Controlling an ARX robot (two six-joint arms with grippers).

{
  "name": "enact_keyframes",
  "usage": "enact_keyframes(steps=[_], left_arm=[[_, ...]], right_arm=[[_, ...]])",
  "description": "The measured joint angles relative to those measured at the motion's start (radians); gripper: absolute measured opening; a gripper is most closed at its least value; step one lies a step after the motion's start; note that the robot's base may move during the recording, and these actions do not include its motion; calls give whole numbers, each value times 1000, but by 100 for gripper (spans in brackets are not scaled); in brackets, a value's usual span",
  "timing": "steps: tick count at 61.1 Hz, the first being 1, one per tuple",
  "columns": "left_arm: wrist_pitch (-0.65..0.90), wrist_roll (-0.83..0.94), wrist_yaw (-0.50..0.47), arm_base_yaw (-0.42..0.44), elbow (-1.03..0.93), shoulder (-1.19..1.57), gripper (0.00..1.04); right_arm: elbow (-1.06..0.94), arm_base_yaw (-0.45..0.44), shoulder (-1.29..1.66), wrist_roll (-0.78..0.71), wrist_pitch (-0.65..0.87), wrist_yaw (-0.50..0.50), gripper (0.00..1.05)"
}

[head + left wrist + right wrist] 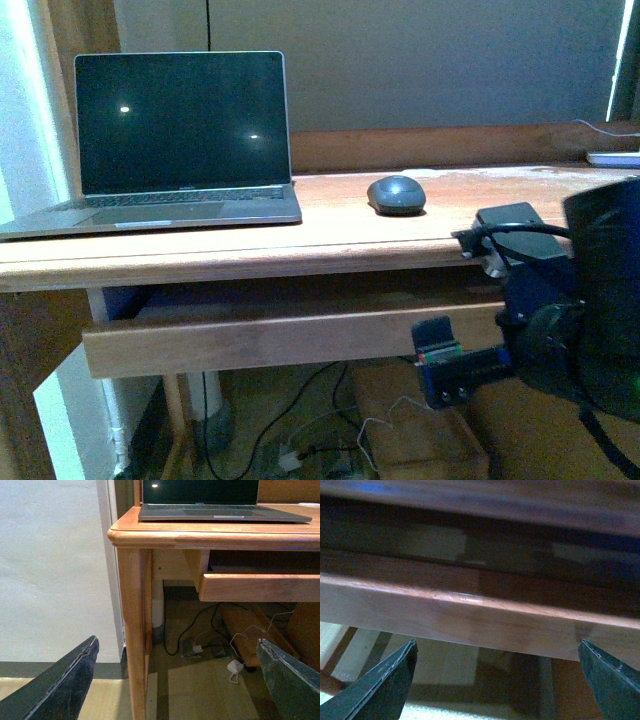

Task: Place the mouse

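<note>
The mouse (396,194), a small dark grey oval, lies on the wooden desk (330,245) to the right of the open laptop (180,130). My right arm (560,320) is low at the desk's front right, below the desktop and apart from the mouse. My right gripper (497,680) is open and empty, its dark fingers (380,690) spread wide under the edge of the pull-out tray (470,615). My left gripper (177,680) is open and empty, at about desktop height, facing the desk leg (132,630). The mouse is out of both wrist views.
The laptop also shows in the left wrist view (220,507) near the desk's left front edge. The pull-out tray (280,340) juts out under the desktop. Cables and a white plug (232,667) lie on the floor. A white flat object (615,158) sits at the far right of the desk.
</note>
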Motion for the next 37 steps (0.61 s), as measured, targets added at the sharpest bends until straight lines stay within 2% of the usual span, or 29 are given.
enact_keyframes(steps=[7,12,24,37], left_arm=[[0,0,0,0,0,0,97],[0,0,0,0,0,0,97],[0,0,0,0,0,0,97],[0,0,0,0,0,0,97]], right_arm=[[60,23,42,25,-48,89,97],[74,31,55,39,-64,105,97],[26,2,-42,104,-83,36,97],[-279,-70,-484,216,-172,-31,97]])
